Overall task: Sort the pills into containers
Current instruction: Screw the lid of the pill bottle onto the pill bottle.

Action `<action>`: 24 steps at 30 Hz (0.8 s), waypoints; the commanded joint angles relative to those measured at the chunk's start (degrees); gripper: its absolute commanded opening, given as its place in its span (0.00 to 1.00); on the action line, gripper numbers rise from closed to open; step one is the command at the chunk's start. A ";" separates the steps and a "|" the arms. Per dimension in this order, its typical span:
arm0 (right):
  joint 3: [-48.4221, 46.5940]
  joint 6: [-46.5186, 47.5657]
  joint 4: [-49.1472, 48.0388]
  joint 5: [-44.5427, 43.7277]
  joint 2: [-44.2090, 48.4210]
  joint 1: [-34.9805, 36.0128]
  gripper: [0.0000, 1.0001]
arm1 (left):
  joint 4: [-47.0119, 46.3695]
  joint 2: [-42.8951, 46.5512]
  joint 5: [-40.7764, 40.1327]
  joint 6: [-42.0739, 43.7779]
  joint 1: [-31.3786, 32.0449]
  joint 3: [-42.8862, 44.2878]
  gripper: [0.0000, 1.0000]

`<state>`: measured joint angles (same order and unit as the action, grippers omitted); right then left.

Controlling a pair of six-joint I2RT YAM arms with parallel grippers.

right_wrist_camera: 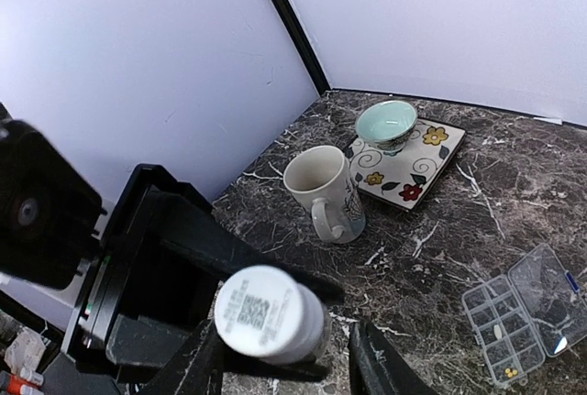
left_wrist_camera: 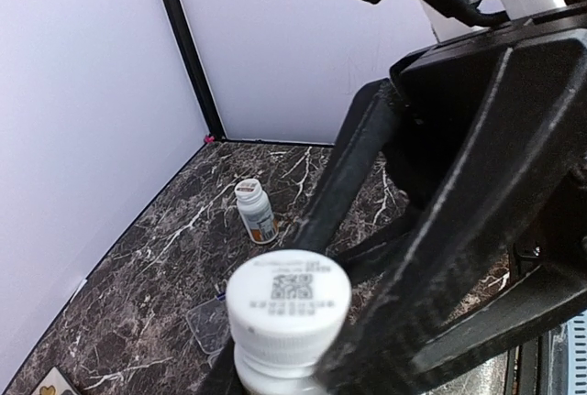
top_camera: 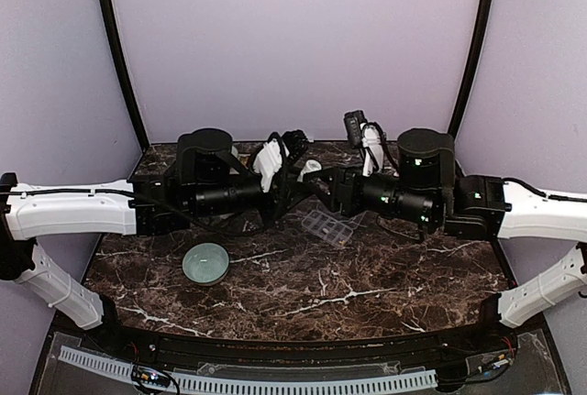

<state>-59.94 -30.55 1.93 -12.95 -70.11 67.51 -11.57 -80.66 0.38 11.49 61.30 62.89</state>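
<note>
A white-capped pill bottle is held up above the table, where the two arms meet. My left gripper is shut on its body; its fingers are mostly hidden in the left wrist view. My right gripper stands open around the cap, with a visible gap between the cap and the right-hand finger. The clear pill-organiser container lies on the marble table with its lid open and a few pills in its compartments. It also shows below the grippers.
A second pill bottle stands farther back. A white mug sits beside a flowered square plate that carries a small bowl. A pale green bowl rests front left. Walls enclose the table on three sides.
</note>
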 commanded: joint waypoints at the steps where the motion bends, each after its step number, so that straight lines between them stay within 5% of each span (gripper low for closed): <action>1: 2.78 2.49 6.80 2.21 1.69 2.08 0.48 | -7.78 3.92 -1.84 -1.87 -2.00 4.34 0.00; 13: 3.98 8.81 7.28 1.12 7.52 2.55 0.48 | -1.22 3.94 5.08 -2.70 -4.09 5.24 0.00; 24: 0.44 23.29 8.40 -0.05 13.05 2.59 0.48 | 8.48 1.31 24.89 -4.14 -8.03 7.97 0.00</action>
<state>-56.82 -14.28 10.74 -12.27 -57.10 69.67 -7.51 -78.41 14.57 8.67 54.81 67.90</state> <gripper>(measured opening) 0.478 0.261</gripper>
